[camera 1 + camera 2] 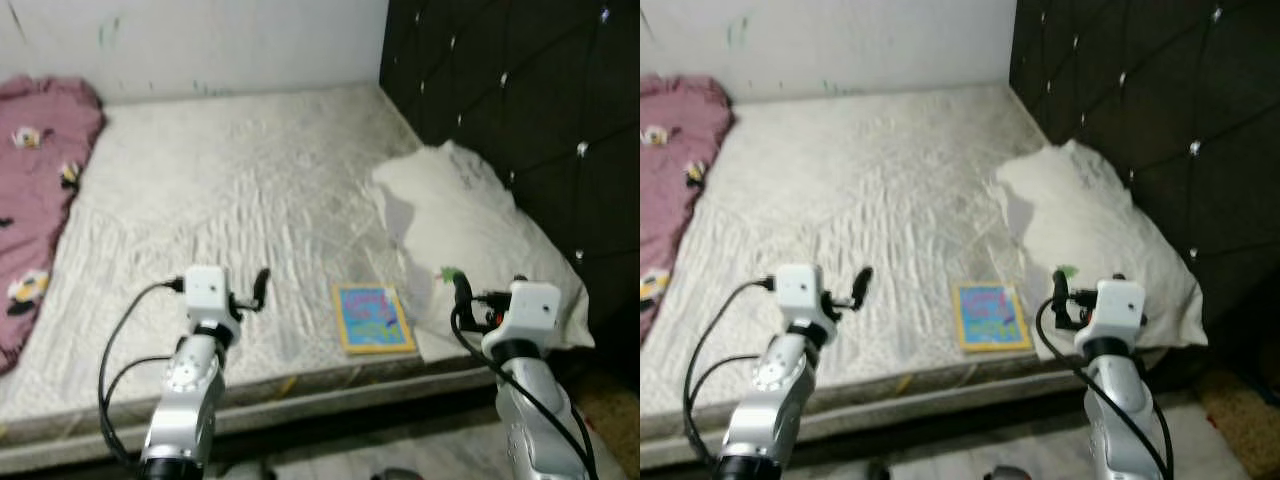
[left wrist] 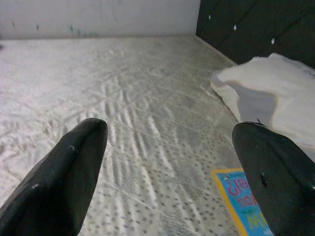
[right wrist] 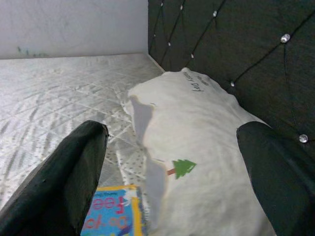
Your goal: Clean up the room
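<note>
Two spread end effectors, left [image 1: 262, 285], right [image 1: 462, 290], book [image 1: 373, 318] between them

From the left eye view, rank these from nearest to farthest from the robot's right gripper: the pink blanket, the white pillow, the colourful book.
1. White pillow: right beside the right gripper, against the dark headboard.
2. Colourful book: just to the gripper's left, at the mattress's near edge.
3. Pink blanket: across the bed, on the far left side.

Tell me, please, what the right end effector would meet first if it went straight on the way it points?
Probably the pillow: the open right end effector points along it towards the headboard, though depth is unclear.
</note>
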### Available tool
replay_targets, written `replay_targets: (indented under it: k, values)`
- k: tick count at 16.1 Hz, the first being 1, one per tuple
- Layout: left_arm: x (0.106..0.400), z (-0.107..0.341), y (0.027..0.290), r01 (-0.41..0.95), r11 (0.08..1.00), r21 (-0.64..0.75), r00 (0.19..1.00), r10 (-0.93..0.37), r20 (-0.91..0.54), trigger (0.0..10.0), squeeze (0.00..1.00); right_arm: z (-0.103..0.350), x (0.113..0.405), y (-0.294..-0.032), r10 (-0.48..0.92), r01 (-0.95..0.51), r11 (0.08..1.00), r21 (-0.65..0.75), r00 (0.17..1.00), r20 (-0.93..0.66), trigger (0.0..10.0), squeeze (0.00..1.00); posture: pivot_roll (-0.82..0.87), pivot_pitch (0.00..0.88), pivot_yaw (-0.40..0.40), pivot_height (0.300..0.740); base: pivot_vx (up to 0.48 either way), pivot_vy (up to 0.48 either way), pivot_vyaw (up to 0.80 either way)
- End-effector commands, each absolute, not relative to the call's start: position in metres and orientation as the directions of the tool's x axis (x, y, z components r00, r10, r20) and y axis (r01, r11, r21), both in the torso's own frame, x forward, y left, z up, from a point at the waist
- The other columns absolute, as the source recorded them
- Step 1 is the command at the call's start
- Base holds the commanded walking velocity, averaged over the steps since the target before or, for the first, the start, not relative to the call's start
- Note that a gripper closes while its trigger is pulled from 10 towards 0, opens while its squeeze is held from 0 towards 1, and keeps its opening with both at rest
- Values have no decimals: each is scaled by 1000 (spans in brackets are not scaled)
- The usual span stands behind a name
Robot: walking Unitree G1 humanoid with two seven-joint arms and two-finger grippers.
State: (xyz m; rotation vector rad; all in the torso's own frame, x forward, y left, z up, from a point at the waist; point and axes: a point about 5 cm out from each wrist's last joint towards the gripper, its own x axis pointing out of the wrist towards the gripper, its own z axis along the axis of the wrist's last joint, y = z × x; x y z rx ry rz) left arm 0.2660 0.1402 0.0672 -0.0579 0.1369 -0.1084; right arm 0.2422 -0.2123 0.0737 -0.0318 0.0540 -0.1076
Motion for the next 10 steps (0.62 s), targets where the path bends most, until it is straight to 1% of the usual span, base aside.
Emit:
replay_targets:
  k: [1,10]
  values:
    - [267,69,151,84,996,-44,988,-89,-130,10000,0,78,246,-205,-84,83,996,-13,996,-29,10000,0,-65,0,6,740,0,480,0]
    - [267,68,150,87,995,-45,987,-92,-130,10000,0,79,247,-204,-78,78,997,-18,997,-21,10000,0,-70,0,11,740,0,480,0]
